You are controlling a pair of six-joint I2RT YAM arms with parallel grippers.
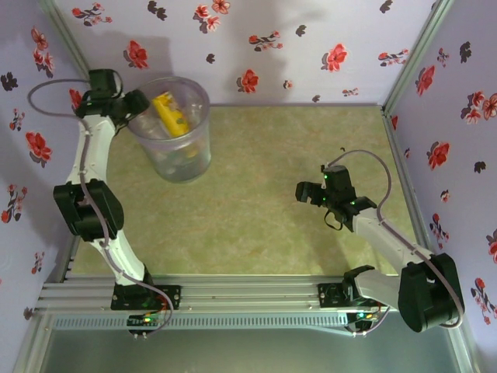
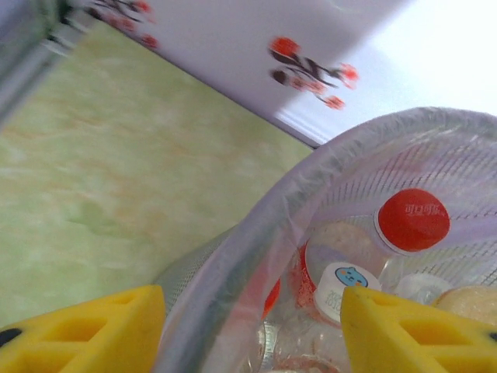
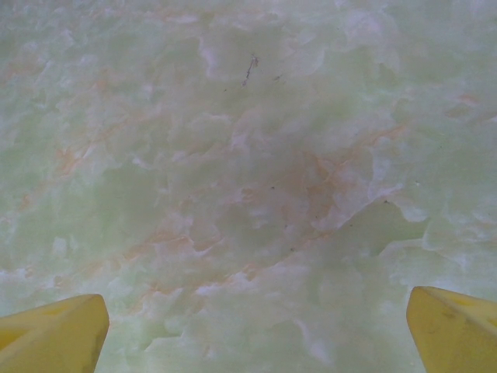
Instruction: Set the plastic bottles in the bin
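The bin (image 1: 189,158), translucent and round, stands at the table's back left. A yellow bottle (image 1: 172,113) lies on top inside it, above several clear plastic bottles (image 1: 175,159). In the left wrist view the bin's rim (image 2: 311,180) curves past a red cap (image 2: 412,220) and a white cap (image 2: 345,284) of bottles inside. My left gripper (image 1: 137,102) (image 2: 252,336) straddles the bin's left rim, one yellow finger (image 2: 93,330) outside the wall and the other inside, jaws apart. My right gripper (image 1: 311,194) (image 3: 256,336) hangs open over bare table at the right, nothing between its fingers.
Floral walls close the table at the back and both sides. The green marbled tabletop (image 1: 264,186) stretches between the bin and the right arm. A metal rail (image 1: 248,294) carrying both arm bases runs along the near edge.
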